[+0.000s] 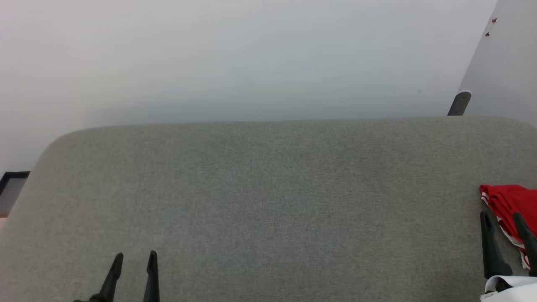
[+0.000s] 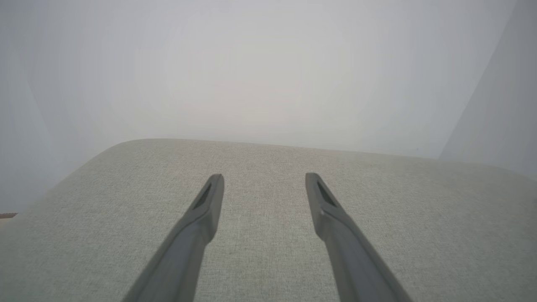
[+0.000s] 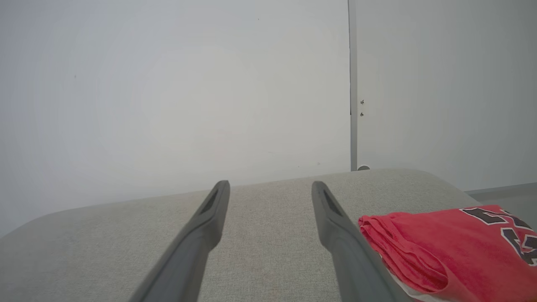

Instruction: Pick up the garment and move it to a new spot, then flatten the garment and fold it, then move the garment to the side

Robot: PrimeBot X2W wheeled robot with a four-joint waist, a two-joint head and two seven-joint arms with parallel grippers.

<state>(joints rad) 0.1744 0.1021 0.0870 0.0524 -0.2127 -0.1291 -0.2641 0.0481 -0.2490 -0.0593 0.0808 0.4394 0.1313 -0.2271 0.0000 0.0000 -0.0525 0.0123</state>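
The red garment (image 1: 511, 205) lies folded at the right edge of the grey cushioned surface (image 1: 268, 197). The right wrist view shows its red folds and black white-outlined lettering (image 3: 453, 247) just right of my right finger. My right gripper (image 1: 502, 214) stands open at the garment's left edge, its right finger over the red cloth and nothing between the fingers (image 3: 270, 184). At the lower left, far from the garment, my left gripper (image 1: 136, 256) is open and empty above the bare surface (image 2: 264, 176).
A pale wall (image 1: 251, 58) rises behind the surface. A dark metal post (image 1: 459, 103) and a white panel (image 1: 507, 63) stand at the back right. A dark frame (image 1: 10, 188) sits beyond the rounded left corner.
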